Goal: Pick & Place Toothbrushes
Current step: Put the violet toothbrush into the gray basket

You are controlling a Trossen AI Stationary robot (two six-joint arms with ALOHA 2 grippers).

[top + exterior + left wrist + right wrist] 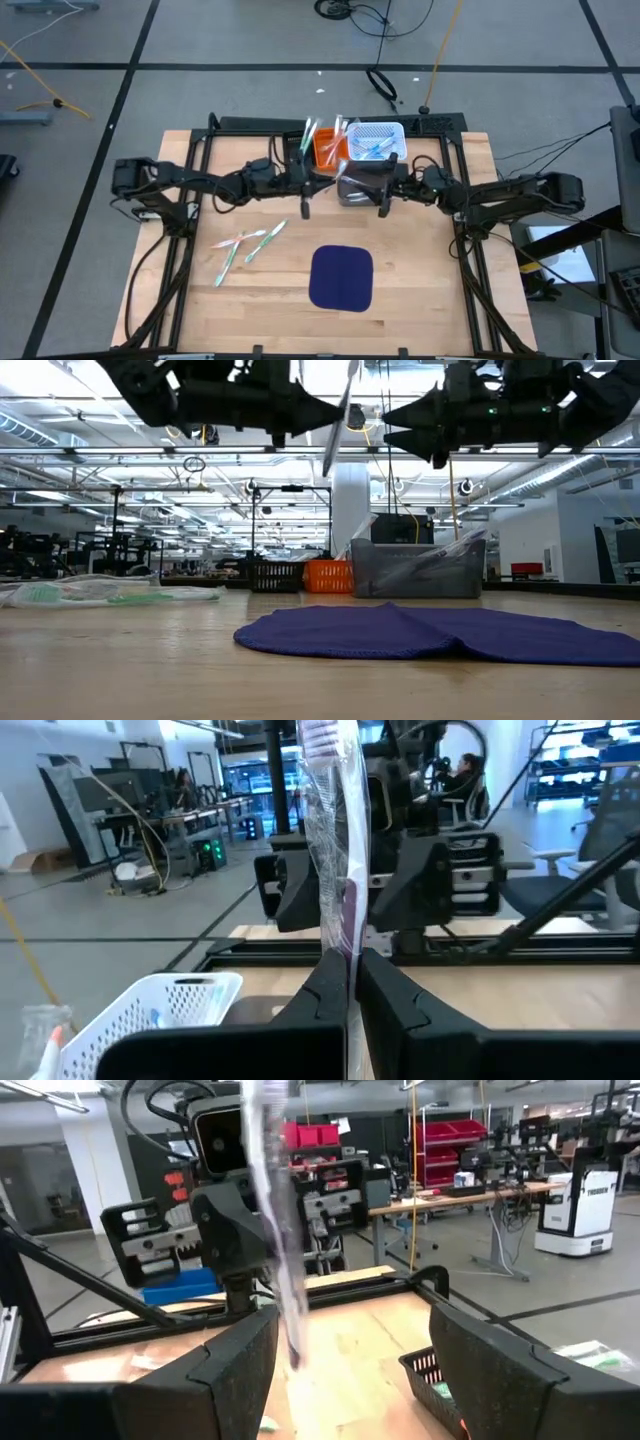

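Your left gripper [345, 982] is clamped on a wrapped toothbrush [335, 840]; the fingers pinch the middle of its handle and the stick rises nearly upright out of them, its brush head topmost, sheathed in crinkled clear film; your right gripper [345, 1350] faces it from just across the gap with its jaws spread wide and nothing between them. That is the relation to mind: the toothbrush stands between the two grippers, long axis close to vertical with a slight lean, held well above the tabletop [420, 260], and the right gripper is the only free one near it; a hand-over, if that is your plan, calls for closing across the thin shaft, not along it.

Outward from there, just behind both grippers, sit four bins at the tabletop's back edge: a grey bin [362, 188] directly below the grippers, an orange basket [328, 150] with packets sticking up, a black basket left of that, and a white lattice basket [375, 140] holding blue and white ones; the rest of the toothbrushes [245, 243], slim and glossy in their film, lie loose on the pale wood nearer your left arm; a dark blue cloth mat [341, 277], soft and rumpled at the edge, lies in front, well apart from everything.
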